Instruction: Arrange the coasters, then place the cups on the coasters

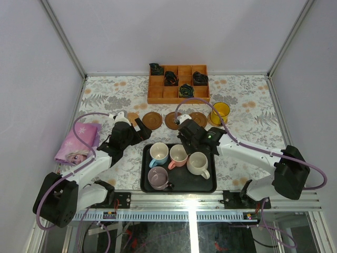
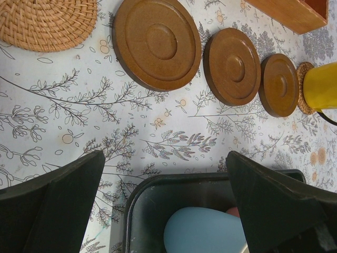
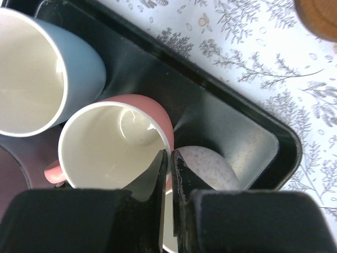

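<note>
A black tray (image 1: 179,190) holds the light blue cup (image 1: 158,153), pink cup (image 1: 178,155), cream cup (image 1: 198,163) and mauve cup (image 1: 158,178). My right gripper (image 3: 169,158) is shut on the pink cup's (image 3: 152,113) rim, one finger inside and one outside, beside the cream cup (image 3: 205,163). My left gripper (image 2: 166,174) hangs open over the table just behind the tray's far-left corner (image 2: 134,200). Behind the tray lie a woven coaster (image 2: 47,21) and three dark brown coasters (image 2: 157,42) (image 2: 231,66) (image 2: 279,84). The yellow cup (image 1: 219,112) stands on another woven coaster.
An orange wooden grid box (image 1: 179,83) with dark bundles stands at the back of the table. A pink printed cloth (image 1: 79,142) lies at the left, next to the left arm. White walls close off the table on three sides.
</note>
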You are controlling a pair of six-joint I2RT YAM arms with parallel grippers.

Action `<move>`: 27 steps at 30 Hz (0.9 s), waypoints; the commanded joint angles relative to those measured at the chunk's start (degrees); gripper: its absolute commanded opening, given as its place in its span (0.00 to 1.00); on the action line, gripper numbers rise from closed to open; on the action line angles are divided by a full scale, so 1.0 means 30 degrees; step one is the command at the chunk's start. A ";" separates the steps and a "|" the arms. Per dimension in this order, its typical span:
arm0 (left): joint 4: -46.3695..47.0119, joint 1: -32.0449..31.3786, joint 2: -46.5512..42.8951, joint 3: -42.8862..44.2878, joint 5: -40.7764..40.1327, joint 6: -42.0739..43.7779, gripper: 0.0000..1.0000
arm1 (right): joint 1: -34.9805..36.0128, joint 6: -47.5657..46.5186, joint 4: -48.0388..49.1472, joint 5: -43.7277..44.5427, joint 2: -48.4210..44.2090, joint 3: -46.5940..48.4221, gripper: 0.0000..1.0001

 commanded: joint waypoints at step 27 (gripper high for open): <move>0.1320 -0.0073 0.0431 -0.0163 0.0465 0.0147 1.00 | 0.4674 0.3502 -0.0751 0.6971 -0.1584 0.1636 0.74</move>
